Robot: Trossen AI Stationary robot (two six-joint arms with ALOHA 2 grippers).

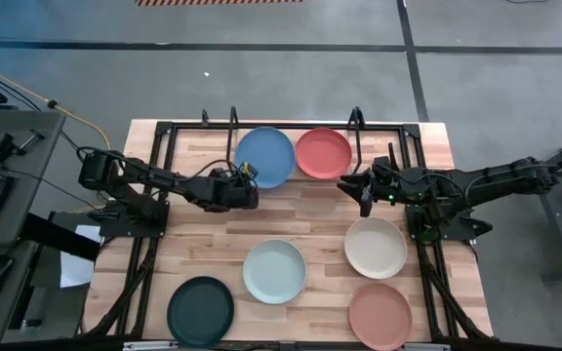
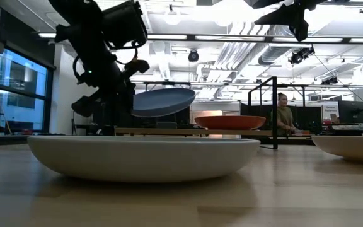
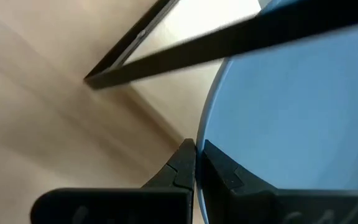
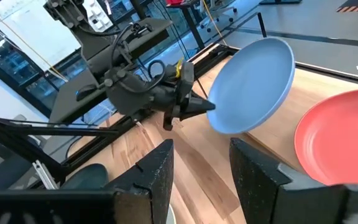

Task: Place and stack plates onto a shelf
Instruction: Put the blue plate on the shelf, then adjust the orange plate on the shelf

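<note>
Pinching the blue plate by its rim, my left gripper sits at centre-left of the high view, fingers pressed together on the plate's near edge. In the low view the plate hangs tilted above the shelf, left of centre, and appears not to touch the board, though the pale mint plate filling the foreground hides much of what lies below it. My left wrist view shows only a slice of blue at the right of the frame, cut off by the picture's edge, with one black bar of the shelf frame crossing the top.

The coral red plate lies flat on the shelf at upper centre, just right of the blue one; from the low view I see only its side. My right gripper hovers right of centre with its fingers spread and nothing between them.

Lower in the high view lie the pale mint plate, the dark green plate, partly cut by the bottom edge, and the terracotta pink plate. A person sits far back at the right of the low view, small but clear enough to make out.
</note>
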